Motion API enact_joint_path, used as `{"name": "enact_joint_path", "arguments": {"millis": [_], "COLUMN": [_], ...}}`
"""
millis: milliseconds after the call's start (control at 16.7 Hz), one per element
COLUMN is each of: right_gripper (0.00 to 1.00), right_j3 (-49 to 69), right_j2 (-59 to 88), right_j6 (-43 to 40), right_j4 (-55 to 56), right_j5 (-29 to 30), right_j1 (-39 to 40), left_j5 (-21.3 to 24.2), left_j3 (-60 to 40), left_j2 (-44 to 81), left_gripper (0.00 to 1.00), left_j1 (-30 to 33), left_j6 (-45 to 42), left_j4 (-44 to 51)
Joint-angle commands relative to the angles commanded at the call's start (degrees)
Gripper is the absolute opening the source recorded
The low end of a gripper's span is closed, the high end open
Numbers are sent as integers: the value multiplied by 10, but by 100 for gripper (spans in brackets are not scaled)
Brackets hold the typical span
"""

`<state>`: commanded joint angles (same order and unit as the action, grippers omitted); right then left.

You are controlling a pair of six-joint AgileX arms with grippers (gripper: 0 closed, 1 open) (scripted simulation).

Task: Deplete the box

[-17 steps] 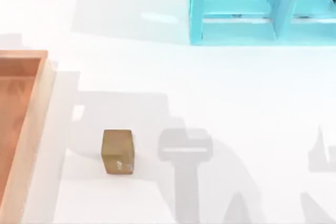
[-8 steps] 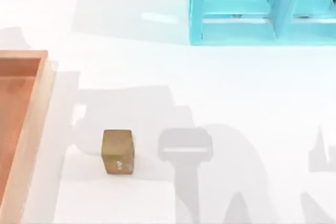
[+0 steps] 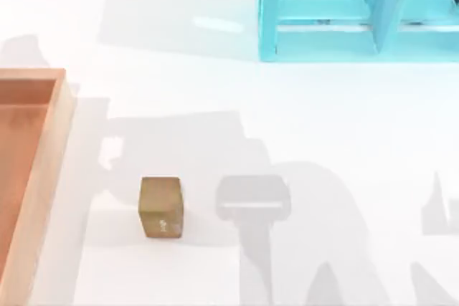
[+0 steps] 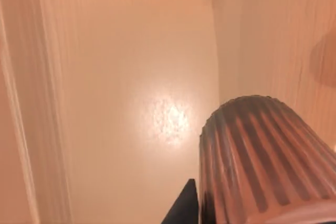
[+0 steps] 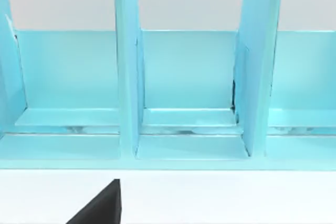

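A smooth white tabletop (image 3: 301, 120) fills the top view, crossed by soft grey shadows of the arms. The large shallow wooden box with light-tan walls and orange-brown inside (image 3: 43, 170) sits at the table's left edge, partly cut off. A small golden-brown cube (image 3: 161, 207) stands on the table just right of the box, apart from its wall. A cyan shelf unit with upright dividers (image 3: 344, 12) stands at the far right; the right wrist view faces its compartments (image 5: 184, 77) across a strip of white table. The left wrist view looks down into the box's glossy inside (image 4: 131, 103), with a ribbed brownish cylinder (image 4: 262, 161) close to the camera. Whether either gripper is spread or pressed together I cannot tell
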<state>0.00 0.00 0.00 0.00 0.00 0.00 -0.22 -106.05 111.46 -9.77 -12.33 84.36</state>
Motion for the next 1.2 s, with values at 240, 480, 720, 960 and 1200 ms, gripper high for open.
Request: {"name": "enact_joint_path", "arguments": {"millis": [240, 480, 720, 960, 1200], "right_gripper": [100, 100, 100, 100, 100], "right_j3": [0, 0, 0, 0, 0], "right_j2": [0, 0, 0, 0, 0], "right_j6": [0, 0, 0, 0, 0], "right_j4": [0, 0, 0, 0, 0], "right_j5": [0, 0, 0, 0, 0], "right_j1": [0, 0, 0, 0, 0], "left_j5": [1, 3, 3, 3, 4], "left_j3": [7, 25, 47, 52, 61], "left_j2": [31, 67, 92, 96, 96], "left_gripper": [0, 0, 0, 0, 0], "left_j1": [111, 276, 377, 392, 390], "left_j6": [110, 274, 376, 390, 389], "left_j4": [-38, -93, -139, -148, -157]}}
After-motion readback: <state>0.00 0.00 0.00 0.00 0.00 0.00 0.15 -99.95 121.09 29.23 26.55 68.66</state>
